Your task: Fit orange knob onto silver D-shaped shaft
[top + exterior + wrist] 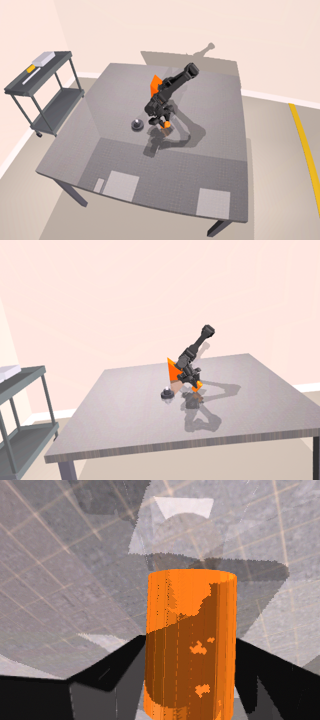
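The orange knob (167,124) (196,386) (190,605) is a cylinder held between the two black fingers of my gripper (165,123) (197,385) (187,645). My gripper is shut on it. The knob is tilted in the top and exterior views, low over the table; its exact clearance is hard to tell. Its hole does not show. The dark round pedestal (137,127) (167,395) stands on the table to the left of the gripper in the top and exterior views. The small silver shaft (136,120) (166,388) points up from it with nothing on it. Its flat side is too small to make out.
An orange wedge-shaped block (155,85) (173,372) stands at the arm's base, behind the gripper and pedestal. The grey table (124,152) (124,420) carries them. A dark cart (58,60) (28,376) stands off the table's left side.
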`<state>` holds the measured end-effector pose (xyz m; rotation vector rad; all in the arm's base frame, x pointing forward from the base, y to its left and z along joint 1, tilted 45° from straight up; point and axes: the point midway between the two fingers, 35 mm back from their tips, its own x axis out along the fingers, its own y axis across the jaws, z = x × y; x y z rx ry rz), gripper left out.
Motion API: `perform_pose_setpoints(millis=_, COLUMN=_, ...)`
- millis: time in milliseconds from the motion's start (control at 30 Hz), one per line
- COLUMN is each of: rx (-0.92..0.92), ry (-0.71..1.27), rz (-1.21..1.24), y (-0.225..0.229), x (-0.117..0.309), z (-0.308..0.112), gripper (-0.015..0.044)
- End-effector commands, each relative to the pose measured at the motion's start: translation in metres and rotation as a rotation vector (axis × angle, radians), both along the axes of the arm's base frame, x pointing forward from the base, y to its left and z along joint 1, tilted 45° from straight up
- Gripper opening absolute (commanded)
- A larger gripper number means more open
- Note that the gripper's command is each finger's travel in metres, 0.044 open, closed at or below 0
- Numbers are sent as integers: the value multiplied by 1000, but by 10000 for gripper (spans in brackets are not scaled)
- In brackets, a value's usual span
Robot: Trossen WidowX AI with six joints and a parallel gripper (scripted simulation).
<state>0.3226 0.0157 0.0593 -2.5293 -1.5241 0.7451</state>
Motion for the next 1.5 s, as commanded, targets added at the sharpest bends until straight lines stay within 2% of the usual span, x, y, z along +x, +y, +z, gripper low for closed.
perform_pose_setpoints(millis=0, rx=54, ry=-32, rz=-22, y=-2, x=-3, z=-3, gripper=179)
perform_pose_setpoints(millis=500, rx=236, ry=-143, rz=-101, y=-8, x=-9, z=-16, gripper=179)
perform_pose_setpoints(millis=967, rx=255, ry=-214, rz=-104, y=-13, x=-5, z=-23, gripper=179)
perform_pose_setpoints(millis=1300, rx=407, ry=56, rz=-150, y=-7, x=-22, z=-45, gripper=179)
perform_pose_setpoints(millis=1467, rx=421, ry=75, rz=-152, y=-7, x=-24, z=-47, gripper=179)
